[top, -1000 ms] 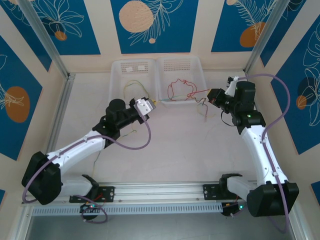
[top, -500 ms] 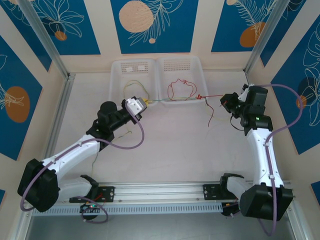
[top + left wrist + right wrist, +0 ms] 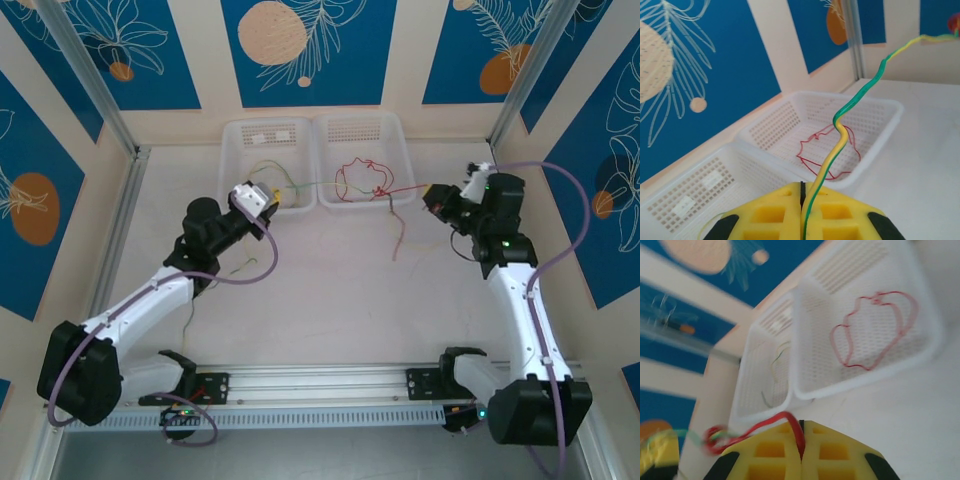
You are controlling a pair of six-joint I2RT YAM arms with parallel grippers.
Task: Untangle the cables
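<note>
Both arms had swung left and back, left claw [image 3: 801, 200] clenched on the yellow-green cable [image 3: 842, 135] and right claw [image 3: 801, 440] on the red cable [image 3: 790, 421], stretching them above the baskets [image 3: 316, 160], apparently still knotted together.

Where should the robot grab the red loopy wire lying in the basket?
Probably the kinked bump on the far side of the red wire, pinched from straight above. It lies flat on the basket floor, so the walls block a sideways reach, and the kink bunches more wire to catch.
</note>
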